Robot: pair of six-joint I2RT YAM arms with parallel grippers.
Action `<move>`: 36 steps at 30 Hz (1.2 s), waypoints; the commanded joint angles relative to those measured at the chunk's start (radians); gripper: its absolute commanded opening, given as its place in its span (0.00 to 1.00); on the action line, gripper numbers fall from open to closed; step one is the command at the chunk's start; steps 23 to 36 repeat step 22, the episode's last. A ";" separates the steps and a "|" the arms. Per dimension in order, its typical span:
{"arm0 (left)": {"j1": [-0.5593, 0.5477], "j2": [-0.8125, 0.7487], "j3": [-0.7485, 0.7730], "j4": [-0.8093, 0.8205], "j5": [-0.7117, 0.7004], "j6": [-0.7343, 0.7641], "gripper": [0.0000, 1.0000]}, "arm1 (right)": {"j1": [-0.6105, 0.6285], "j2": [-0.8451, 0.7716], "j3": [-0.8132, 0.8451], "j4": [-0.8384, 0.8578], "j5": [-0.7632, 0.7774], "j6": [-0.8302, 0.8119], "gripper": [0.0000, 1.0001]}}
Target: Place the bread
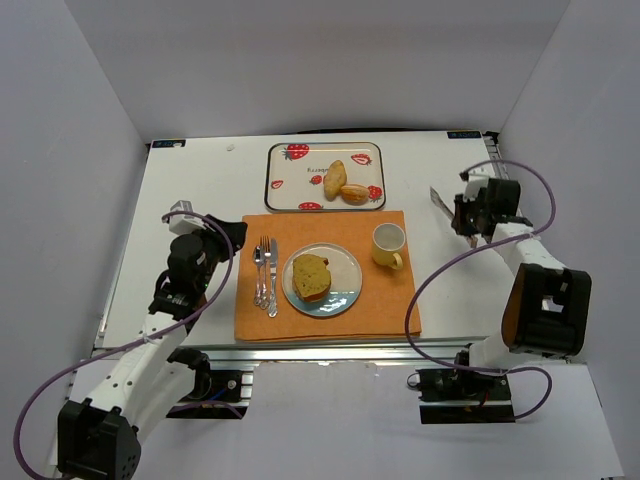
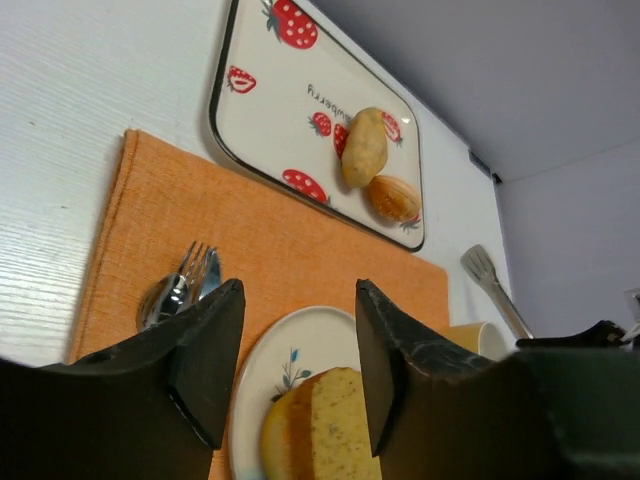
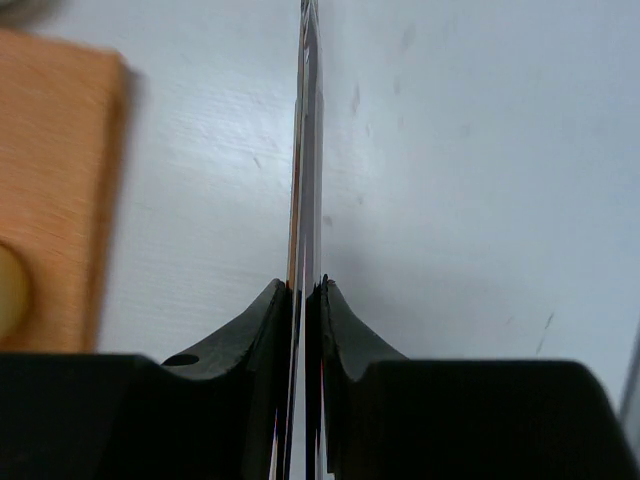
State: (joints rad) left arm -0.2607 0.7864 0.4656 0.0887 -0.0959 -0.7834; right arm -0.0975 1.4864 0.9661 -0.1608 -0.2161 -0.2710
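Observation:
A yellow slice of bread [image 1: 311, 276] [image 2: 325, 430] lies on the white plate [image 1: 345, 262] [image 2: 300, 345] on the orange placemat [image 1: 325, 325]. Two bread rolls [image 1: 335, 179] [image 2: 364, 147] rest on the strawberry tray [image 1: 290, 190] at the back. My left gripper [image 1: 228, 233] [image 2: 300, 370] hovers over the placemat's left edge, apart from the plate, open with nothing between its fingers. At the right side of the table, my right gripper [image 1: 462, 215] [image 3: 307, 290] is shut on metal tongs [image 1: 440, 200] [image 3: 306, 150], seen edge-on in its wrist view.
A fork, knife and spoon [image 1: 265, 275] [image 2: 185, 285] lie on the placemat left of the plate. A yellow cup [image 1: 388, 243] stands right of the plate. White walls close in the table on three sides.

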 commanded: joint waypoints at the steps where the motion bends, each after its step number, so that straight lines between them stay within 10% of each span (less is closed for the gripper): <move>1: 0.006 0.019 0.001 -0.007 0.019 0.007 0.61 | -0.041 0.031 -0.116 0.222 0.060 0.096 0.00; 11: 0.006 0.048 0.036 -0.017 0.013 0.027 0.77 | -0.057 0.205 -0.067 0.072 -0.012 0.021 0.64; 12: 0.006 0.050 0.035 -0.014 0.015 0.024 0.77 | -0.061 0.206 -0.060 0.049 -0.019 0.004 0.89; 36: 0.006 0.060 0.045 0.011 0.143 0.033 0.60 | -0.057 0.034 0.085 -0.037 0.020 -0.065 0.89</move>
